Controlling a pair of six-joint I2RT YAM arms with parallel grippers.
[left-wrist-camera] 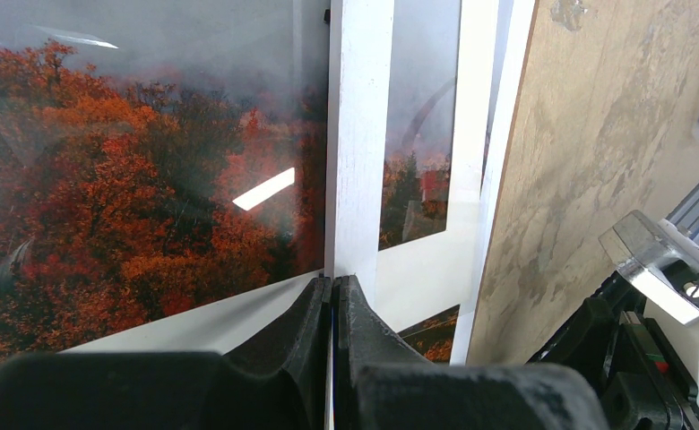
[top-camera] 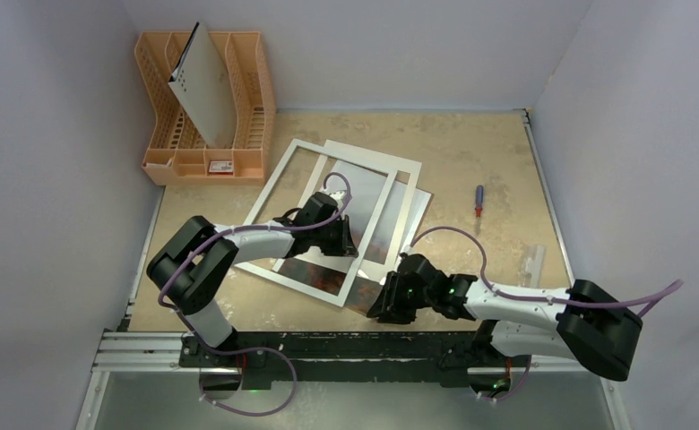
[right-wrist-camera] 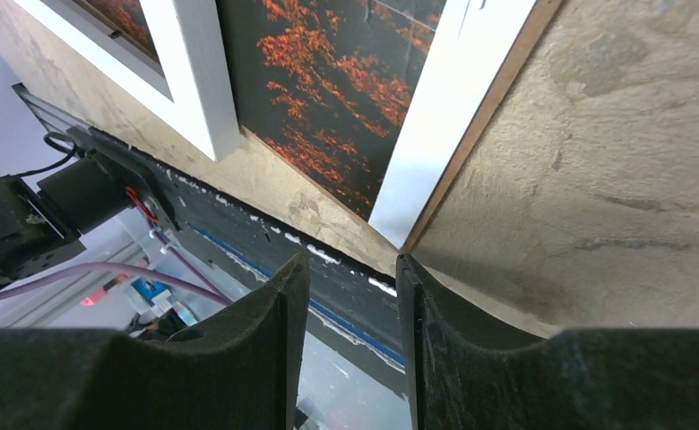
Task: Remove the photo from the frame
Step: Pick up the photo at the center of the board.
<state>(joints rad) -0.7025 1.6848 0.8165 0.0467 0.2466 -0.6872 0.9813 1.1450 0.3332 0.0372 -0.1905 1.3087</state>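
Left jaws are clenched over the frame [left-wrist-camera: 359,134] (maybe pinching a thin sheet); right jaws are released beside the photo [right-wrist-camera: 328,72], at the near edge of the worktop [right-wrist-camera: 597,179].

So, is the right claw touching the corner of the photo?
Cannot tell. In the right wrist view the photo corner ends just at one finger of the open right claw, but depth hides contact or gap.

No legible txt, brand or nos. that I can make out in any view. Small card [top-camera: 220,165] in orange rack [top-camera: 162,116] has print, too tiny to read.
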